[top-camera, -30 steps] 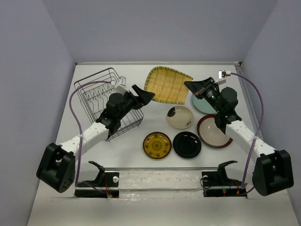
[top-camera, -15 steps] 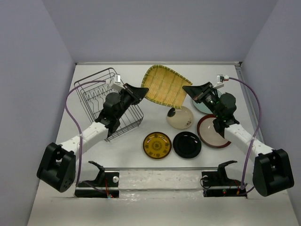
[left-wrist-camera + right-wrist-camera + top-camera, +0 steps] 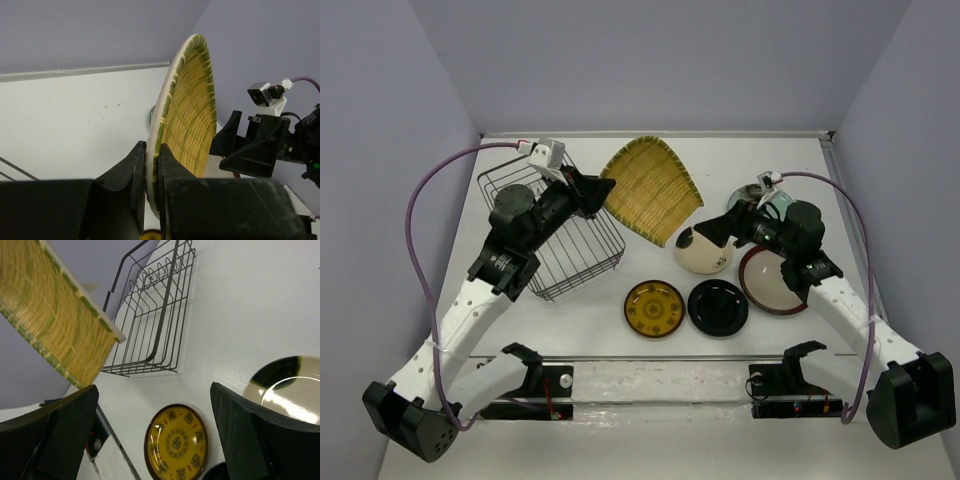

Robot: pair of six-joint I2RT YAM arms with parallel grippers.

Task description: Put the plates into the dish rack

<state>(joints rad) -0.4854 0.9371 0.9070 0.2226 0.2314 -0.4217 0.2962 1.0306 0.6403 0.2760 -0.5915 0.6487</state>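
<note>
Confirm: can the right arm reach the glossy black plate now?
Probably yes: the right end effector is open and empty, and the glossy black plate lies uncovered close by, nothing between.

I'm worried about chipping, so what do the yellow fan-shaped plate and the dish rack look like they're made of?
The yellow fan-shaped plate looks like glazed ceramic moulded to imitate woven bamboo. It has a ribbed yellow face and a green-striped edge, but a thick, smooth cream rim. It could also be melamine. The dish rack looks like thin metal wire with a dark matte coating, bent into rods and prongs.
</note>
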